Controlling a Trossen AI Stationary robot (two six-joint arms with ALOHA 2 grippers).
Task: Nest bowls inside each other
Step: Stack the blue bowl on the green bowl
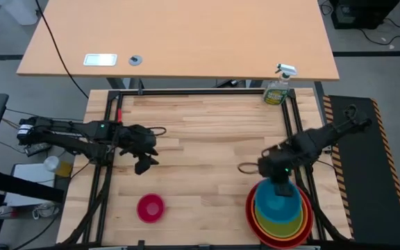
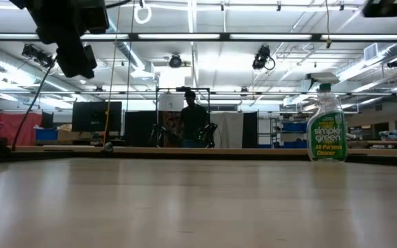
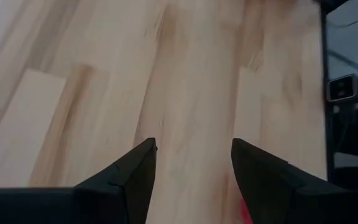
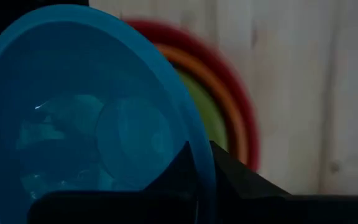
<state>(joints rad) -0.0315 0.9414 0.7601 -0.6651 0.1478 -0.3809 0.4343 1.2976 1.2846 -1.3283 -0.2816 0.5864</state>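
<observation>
Right hand: the right hand (image 1: 281,186) is over the stack at the tabletop's near right corner, its fingers (image 4: 229,177) pinching the rim of the blue bowl (image 1: 280,199) (one finger inside, one outside).
Blue bowl: tilted in the wrist view, above the lime green bowl (image 1: 294,214), orange bowl (image 1: 301,223) and red bowl (image 1: 310,226).
Stack: green sits in orange, orange in red.
Pink bowl: the pink bowl (image 1: 151,207) stands alone near the front edge, left of centre, well apart from the stack.
Left hand: the left hand (image 1: 144,163) hangs above bare wood beyond the pink bowl, fingers (image 3: 132,177) spread, nothing between them.
Spray bottle: the green spray bottle (image 1: 278,87) is upright at the far right corner.
Tabletop: light wood planks (image 1: 207,139).
Room: a person (image 2: 193,118) at the back.
</observation>
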